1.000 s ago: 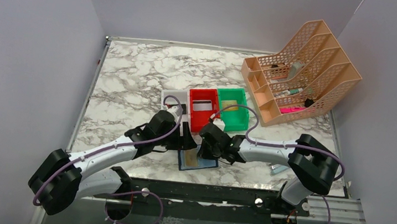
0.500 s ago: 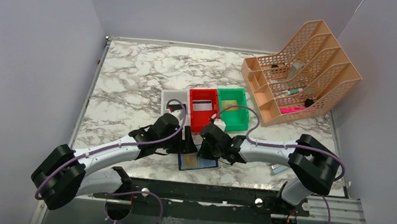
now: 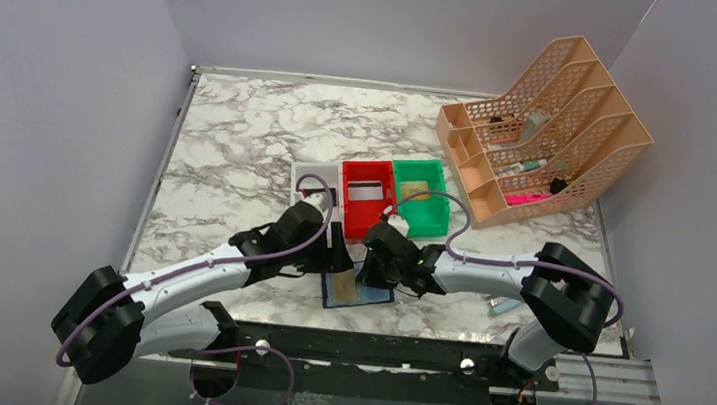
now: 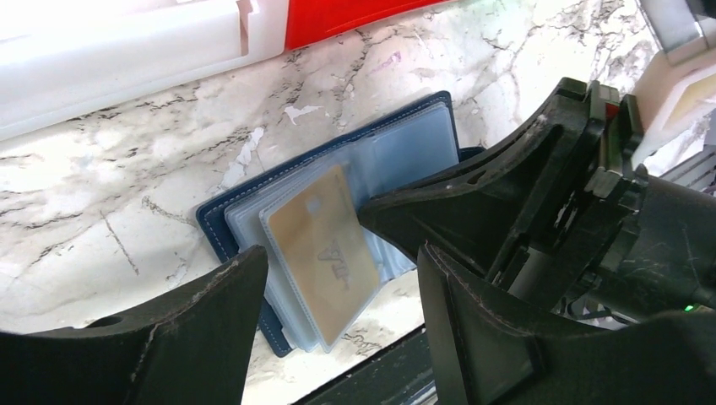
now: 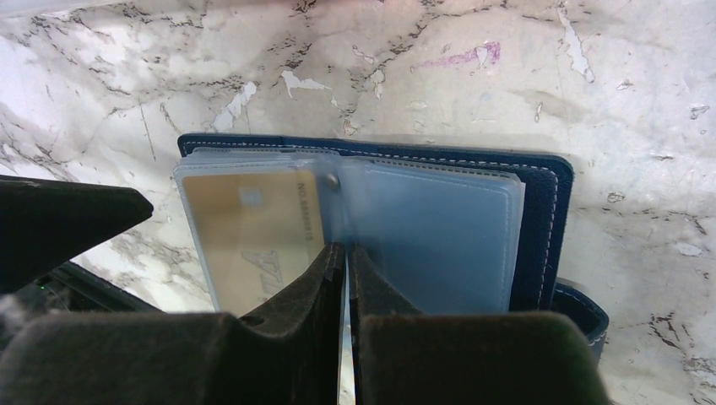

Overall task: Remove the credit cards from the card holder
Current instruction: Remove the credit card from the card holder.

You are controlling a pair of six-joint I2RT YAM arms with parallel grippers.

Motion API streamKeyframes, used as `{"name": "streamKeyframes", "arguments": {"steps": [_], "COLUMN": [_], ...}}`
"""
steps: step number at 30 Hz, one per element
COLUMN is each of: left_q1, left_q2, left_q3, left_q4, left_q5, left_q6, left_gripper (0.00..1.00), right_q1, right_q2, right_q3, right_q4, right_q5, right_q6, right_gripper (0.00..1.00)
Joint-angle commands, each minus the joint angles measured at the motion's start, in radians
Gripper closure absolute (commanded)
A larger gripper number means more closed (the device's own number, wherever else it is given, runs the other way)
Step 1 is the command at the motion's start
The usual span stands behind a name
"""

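Right wrist view: small dark navy-blue folding card holder (image 5: 540, 211) lies opened flat on the white-and-grey marble table (image 3: 240, 140), at its near edge, clear sleeves facing up. One gold plastic credit card (image 5: 245, 236) sits in the left-hand sleeve, fully seated, not drawn out at all. The right-hand sleeve looks empty; sleeves beneath are hidden.

Right gripper (image 5: 346, 253): fingers clenched together, tips down on the centre fold of the sleeves. Cannot tell whether a thin sleeve leaf is pinched between them. Likely pinning the holder.

Left gripper (image 4: 339, 266): released, jaws partly open, hanging just above the gold card, touching nothing visible.

Top view: red plastic bin (image 3: 346, 201) holds a whitish flat rectangle, green plastic bin (image 3: 440, 206) something tan. Possibly cards already removed; too small to confirm.

Judgement: task partly done at best. Gold card remains to be pulled; any cards underneath unknown.
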Motion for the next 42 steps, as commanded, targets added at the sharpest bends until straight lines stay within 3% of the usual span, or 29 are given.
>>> {"name": "streamKeyframes", "arguments": {"steps": [1, 22, 42], "left_q1": [-0.008, -0.079, -0.079], "left_q2": [0.023, 0.083, -0.003], "left_q3": [0.001, -0.022, 0.008], "left_q4": [0.006, 0.186, 0.012], "left_q5": [0.01, 0.066, -0.087], "left_q6": [-0.005, -0.06, -0.047], "left_gripper": [0.31, 0.33, 0.31], "right_q1": [-0.005, -0.013, -0.027], "right_q2": [0.078, 0.069, 0.07], "right_q3": [-0.071, -0.093, -0.1], "right_q4": [-0.126, -0.072, -0.075], "right_q5": [0.007, -0.033, -0.042], "right_q6": [-0.01, -0.009, 0.007], "right_gripper": [0.88, 0.87, 0.87]}}
